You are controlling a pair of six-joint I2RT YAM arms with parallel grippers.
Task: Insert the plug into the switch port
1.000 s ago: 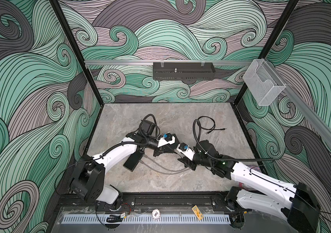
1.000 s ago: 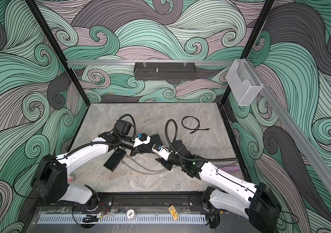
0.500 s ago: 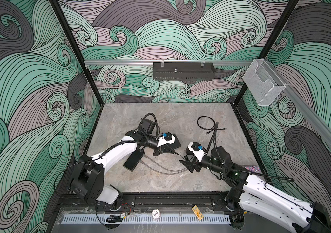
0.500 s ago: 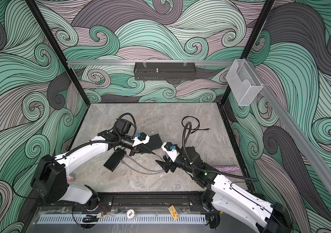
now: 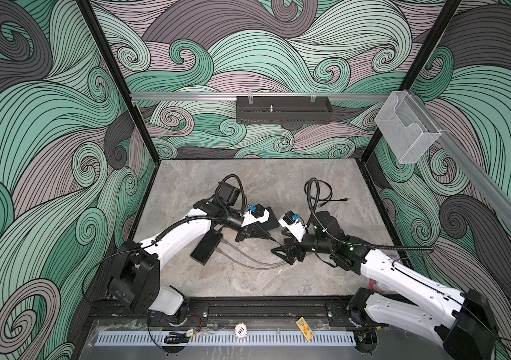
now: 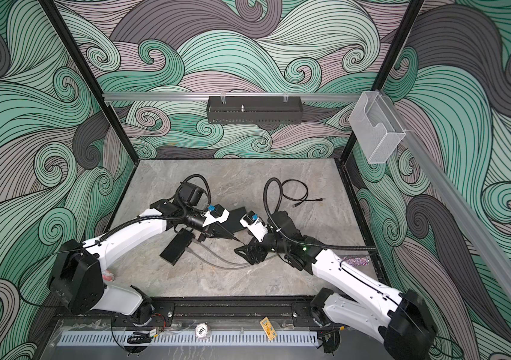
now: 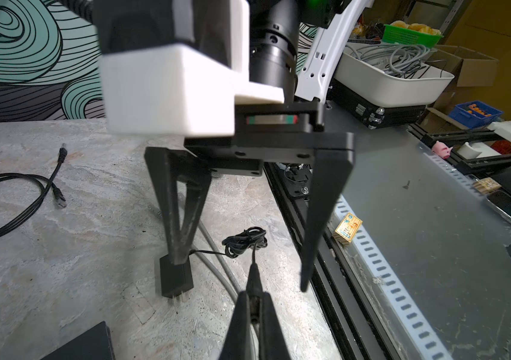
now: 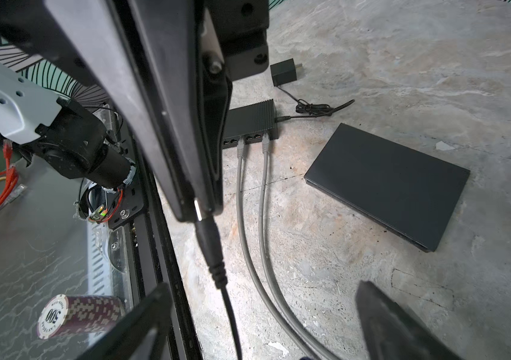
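Observation:
My left gripper (image 5: pixel 268 237) (image 7: pixel 253 294) is shut on a black barrel plug (image 7: pixel 253 277) (image 8: pixel 207 237), which sticks out past its tips. The plug's thin cord runs over a coiled bundle (image 7: pixel 245 241) to a black adapter (image 7: pixel 175 277). My right gripper (image 5: pixel 282 257) (image 8: pixel 262 294) stands wide open just right of the plug, holding nothing, one finger (image 7: pixel 322 212) on either side of the cord. The small ribbed black switch (image 5: pixel 207 249) (image 8: pixel 251 120) lies under my left arm with two grey cables (image 8: pixel 241 187) in its front ports.
A flat black box (image 5: pixel 266 221) (image 8: pixel 388 184) lies behind the left gripper. A second adapter (image 8: pixel 284 73) sits beyond the switch, its cord reaching the switch's side. A looped black cable (image 5: pixel 326 196) lies back right. A poker chip (image 8: pixel 76 314) rests past the front rail.
My right gripper has opened wide and stayed close by the left gripper's tips. The left gripper stays shut on the plug, almost unmoved.

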